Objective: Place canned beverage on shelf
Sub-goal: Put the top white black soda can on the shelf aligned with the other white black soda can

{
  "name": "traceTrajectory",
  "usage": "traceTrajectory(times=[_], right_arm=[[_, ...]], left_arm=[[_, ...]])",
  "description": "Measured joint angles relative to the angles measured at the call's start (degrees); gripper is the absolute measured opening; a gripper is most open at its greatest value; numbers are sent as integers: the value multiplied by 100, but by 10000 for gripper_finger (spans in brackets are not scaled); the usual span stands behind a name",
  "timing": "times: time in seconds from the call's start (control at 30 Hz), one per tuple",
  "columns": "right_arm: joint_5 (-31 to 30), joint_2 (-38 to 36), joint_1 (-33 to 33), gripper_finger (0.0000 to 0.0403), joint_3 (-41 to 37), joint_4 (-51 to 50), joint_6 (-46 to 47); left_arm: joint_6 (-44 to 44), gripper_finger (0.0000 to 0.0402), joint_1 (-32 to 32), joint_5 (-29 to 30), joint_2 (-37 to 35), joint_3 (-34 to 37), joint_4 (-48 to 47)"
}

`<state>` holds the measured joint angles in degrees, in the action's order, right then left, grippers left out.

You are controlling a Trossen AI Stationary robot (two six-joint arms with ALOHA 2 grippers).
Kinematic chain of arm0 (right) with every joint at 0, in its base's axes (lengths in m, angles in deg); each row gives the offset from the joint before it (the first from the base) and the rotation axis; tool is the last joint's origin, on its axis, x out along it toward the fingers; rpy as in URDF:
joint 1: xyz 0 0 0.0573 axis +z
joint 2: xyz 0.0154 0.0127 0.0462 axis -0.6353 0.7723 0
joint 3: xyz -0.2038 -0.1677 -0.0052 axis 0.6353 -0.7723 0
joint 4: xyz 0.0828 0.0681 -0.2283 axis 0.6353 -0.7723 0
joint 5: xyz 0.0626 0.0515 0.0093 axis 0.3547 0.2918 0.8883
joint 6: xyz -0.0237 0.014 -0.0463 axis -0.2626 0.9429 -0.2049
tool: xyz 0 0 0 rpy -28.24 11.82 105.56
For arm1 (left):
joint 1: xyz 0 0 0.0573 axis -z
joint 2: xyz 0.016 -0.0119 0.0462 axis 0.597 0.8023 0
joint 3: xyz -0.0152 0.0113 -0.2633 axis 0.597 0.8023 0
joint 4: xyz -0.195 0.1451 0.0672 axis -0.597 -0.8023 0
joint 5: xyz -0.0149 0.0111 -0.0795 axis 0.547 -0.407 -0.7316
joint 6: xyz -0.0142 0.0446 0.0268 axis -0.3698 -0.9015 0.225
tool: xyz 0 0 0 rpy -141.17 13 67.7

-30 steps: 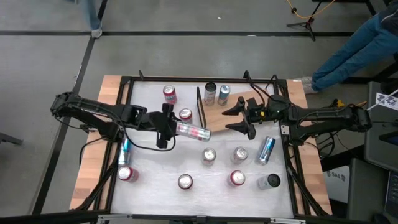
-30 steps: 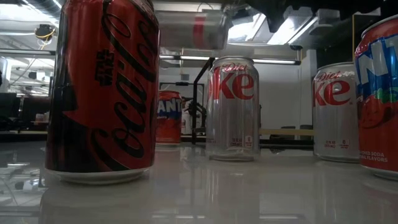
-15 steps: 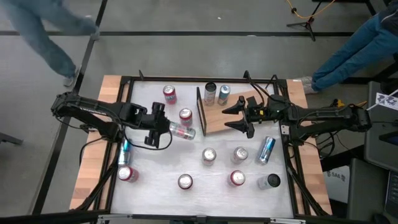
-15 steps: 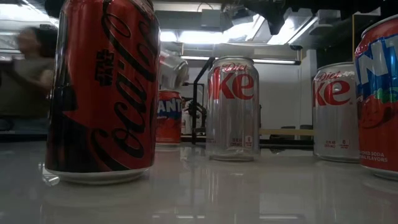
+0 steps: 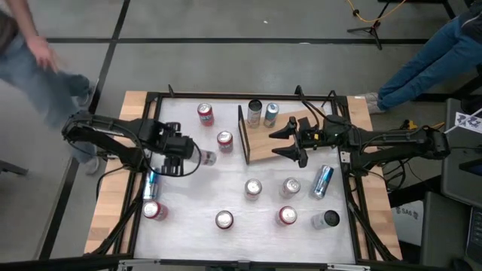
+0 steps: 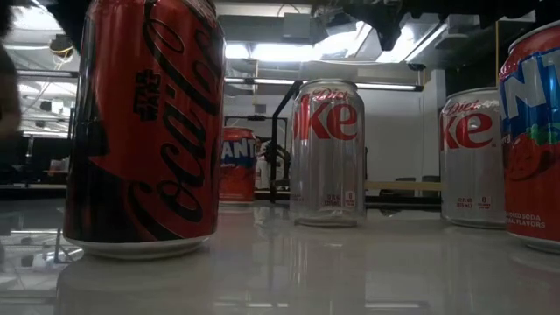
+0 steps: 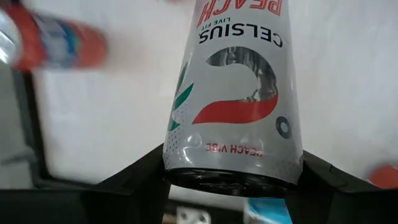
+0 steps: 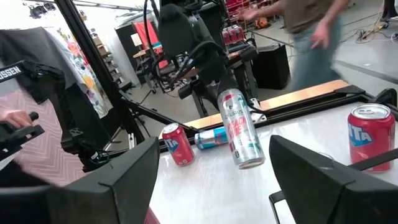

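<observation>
My left gripper (image 5: 190, 156) is over the table's left part, shut on a silver Celsius can (image 5: 203, 158), which also fills the left wrist view (image 7: 236, 93). The right wrist view shows the can (image 8: 239, 127) tilted below the left arm. The shelf, a light-brown board (image 5: 263, 143) with a black upright frame (image 5: 242, 134), lies on the table at the far middle. My right gripper (image 5: 290, 141) is open and empty over the board's right end. In the low view the held can is hidden. My left gripper pinches the Celsius can near its upper end (image 7: 231, 167) between its two fingers (image 7: 142, 177), one on each side of the wall. The fingers slant down from the table's left, along the can. The can hangs tilted, its free end (image 8: 250, 160) low over the table; whether it touches I cannot tell.
Two cans (image 5: 254, 111) stand by the board's far end. Several cans stand on the white table, among them red ones (image 5: 205, 113) (image 5: 224, 139) and silver ones (image 5: 252, 188). Blue cans lie at left (image 5: 151, 182) and right (image 5: 322, 181). People move beyond the table's edges.
My left gripper has drawn back toward the table's left edge with the Celsius can. The can lay level, pointing toward the shelf, and has tipped toward upright, its free end down. My right gripper has kept still.
</observation>
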<state>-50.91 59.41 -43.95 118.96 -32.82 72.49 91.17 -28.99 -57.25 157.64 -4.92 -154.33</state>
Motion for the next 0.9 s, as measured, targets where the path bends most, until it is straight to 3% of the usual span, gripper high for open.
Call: traceTrajectory(times=[0.37, 0.6, 0.9], right_arm=[[-7, 0, 0, 294, 0, -253, -4], [-9, 0, 0, 294, 0, -262, -15], [-12, 0, 0, 294, 0, -465, -17]], left_arm=[[378, 234, 0, -1060, 1142, 0, -787], [204, 240, -3, -1362, 1815, -194, -785], [85, 241, -33, -1413, 1956, -938, -785]])
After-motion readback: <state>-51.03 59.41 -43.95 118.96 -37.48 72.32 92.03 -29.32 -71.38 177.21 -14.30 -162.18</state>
